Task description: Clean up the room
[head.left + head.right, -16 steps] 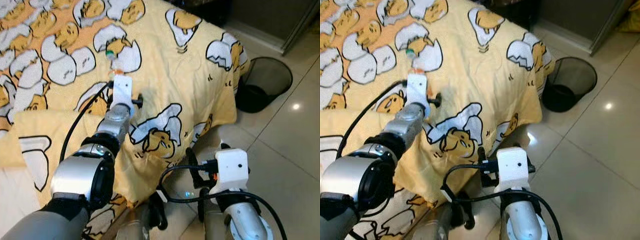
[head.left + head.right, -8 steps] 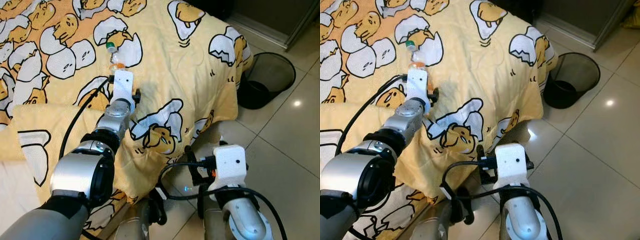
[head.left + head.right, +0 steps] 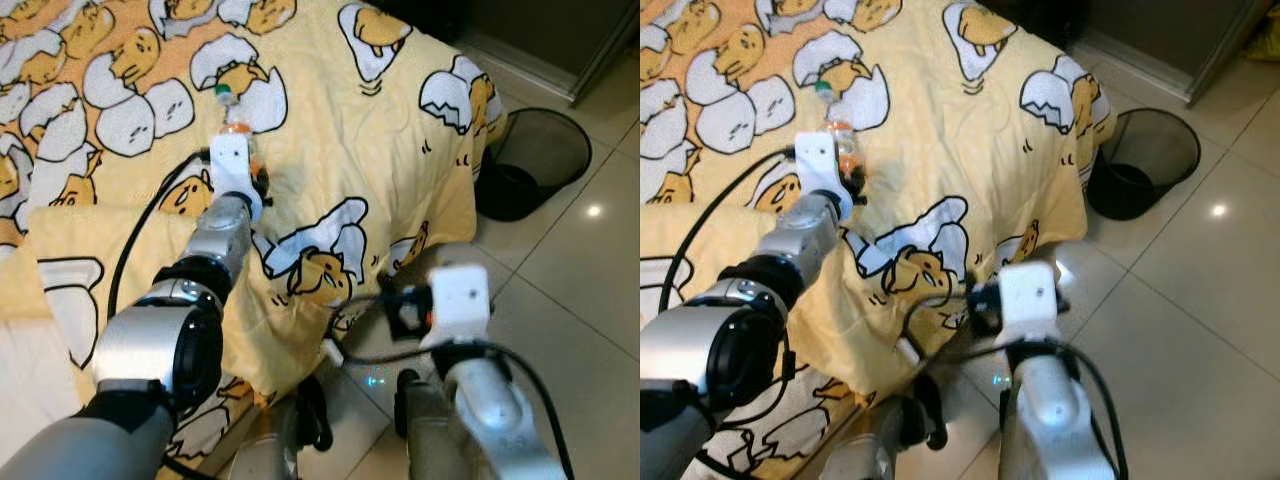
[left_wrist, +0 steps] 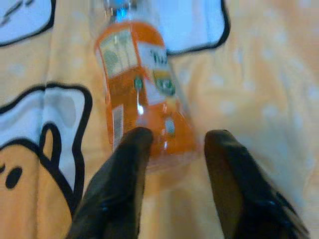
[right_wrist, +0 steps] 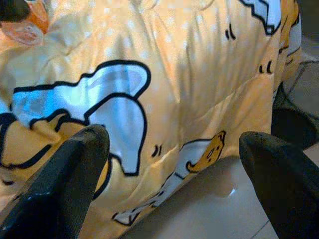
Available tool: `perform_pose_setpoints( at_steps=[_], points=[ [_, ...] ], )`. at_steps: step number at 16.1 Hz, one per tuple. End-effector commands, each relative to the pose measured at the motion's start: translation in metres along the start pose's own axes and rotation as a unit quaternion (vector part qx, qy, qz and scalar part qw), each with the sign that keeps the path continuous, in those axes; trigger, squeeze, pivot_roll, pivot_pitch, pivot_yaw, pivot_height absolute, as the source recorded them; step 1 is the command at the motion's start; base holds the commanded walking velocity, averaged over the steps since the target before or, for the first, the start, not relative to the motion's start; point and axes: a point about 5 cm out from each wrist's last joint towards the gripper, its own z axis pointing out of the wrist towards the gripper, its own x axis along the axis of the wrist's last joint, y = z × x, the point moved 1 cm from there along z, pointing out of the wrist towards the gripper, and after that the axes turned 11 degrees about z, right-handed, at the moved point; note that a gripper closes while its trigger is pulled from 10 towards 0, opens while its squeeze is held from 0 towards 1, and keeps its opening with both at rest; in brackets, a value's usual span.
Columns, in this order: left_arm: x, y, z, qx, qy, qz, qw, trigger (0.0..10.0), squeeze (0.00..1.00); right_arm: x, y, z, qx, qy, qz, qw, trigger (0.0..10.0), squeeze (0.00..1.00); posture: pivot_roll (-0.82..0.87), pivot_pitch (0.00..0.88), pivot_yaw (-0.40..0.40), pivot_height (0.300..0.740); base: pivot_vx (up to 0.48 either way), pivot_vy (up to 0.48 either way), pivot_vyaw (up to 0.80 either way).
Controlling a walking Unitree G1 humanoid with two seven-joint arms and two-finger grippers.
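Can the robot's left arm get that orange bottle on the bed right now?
Probably yes. The left gripper is open, its fingers either side of the bottle's base on the blanket, and nothing else lies between them. The fingers do not look closed on it yet.

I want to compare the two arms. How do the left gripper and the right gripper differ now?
The left gripper reaches out over the bed and straddles the orange bottle; the right gripper hangs low near the blanket's hanging edge, around nothing. The right gripper's gap is wider. Both are open.
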Motion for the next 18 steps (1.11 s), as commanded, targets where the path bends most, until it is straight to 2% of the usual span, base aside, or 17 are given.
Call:
perform_pose_setpoints(
  at_steps=[1,2,3,5,6,7,8,11,13,14,18],
  points=[
    [0.016,-0.014,0.001,0.004,0.039,-0.014,0.999,0.0,0.00,-0.007,0.004,0.012,0.011,-0.009,0.005,1.000,10.0,0.00,-0.27,0.180,0.161,0.736,0.000,0.000,0.00],
    [0.016,-0.014,0.001,0.004,0.039,-0.014,0.999,0.0,0.00,-0.007,0.004,0.012,0.011,-0.009,0.005,1.000,10.0,0.00,-0.27,0.180,0.161,0.736,0.000,0.000,0.00],
    [0.032,-0.016,0.003,-0.004,0.063,-0.015,0.998,0.0,0.00,-0.005,0.003,0.025,0.020,-0.001,0.000,1.000,10.0,0.00,-0.25,0.141,0.157,0.736,0.000,0.000,0.00],
    [0.046,-0.013,0.005,-0.019,0.073,-0.003,0.997,0.0,0.00,0.000,-0.001,0.036,0.027,0.012,-0.001,1.000,10.0,0.00,-0.25,0.120,0.162,0.736,0.000,0.000,0.00],
    [0.049,-0.010,0.005,-0.014,0.073,0.020,0.997,7.6,0.00,-0.001,-0.001,0.037,0.027,0.016,-0.004,1.000,10.0,0.00,-0.26,0.118,0.164,0.736,0.000,0.000,0.00],
    [0.050,-0.007,0.005,-0.006,0.078,0.042,0.996,10.0,1.00,-0.002,-0.002,0.035,0.027,0.018,-0.007,0.999,10.0,0.00,-0.27,0.113,0.165,0.736,0.000,0.000,0.00],
    [0.050,-0.007,0.005,-0.006,0.078,0.046,0.996,10.0,1.00,-0.002,-0.002,0.034,0.028,0.018,-0.007,0.999,10.0,0.00,-0.27,0.114,0.165,0.736,0.000,0.000,0.00],
    [0.033,-0.001,0.004,-0.004,0.045,0.060,0.997,10.0,1.00,-0.009,0.002,0.033,0.034,0.014,-0.009,0.999,10.0,0.00,-0.28,0.135,0.166,0.736,0.000,0.000,0.00],
    [0.020,0.015,0.003,-0.022,0.023,0.085,0.996,10.0,1.00,-0.011,0.003,0.029,0.030,0.014,-0.009,0.999,10.0,0.00,-0.30,0.161,0.173,0.736,0.000,0.000,0.00],
    [0.017,0.017,0.003,-0.020,0.018,0.088,0.996,10.0,1.00,-0.010,0.002,0.026,0.030,0.014,-0.008,0.999,10.0,0.00,-0.31,0.180,0.174,0.736,0.000,0.000,0.00],
    [0.004,0.007,0.001,0.018,-0.011,0.056,0.998,10.0,1.00,-0.015,-0.008,0.015,0.057,0.008,-0.008,0.998,10.0,0.00,-0.32,0.200,0.168,0.736,0.000,0.000,0.00]
  ],
)
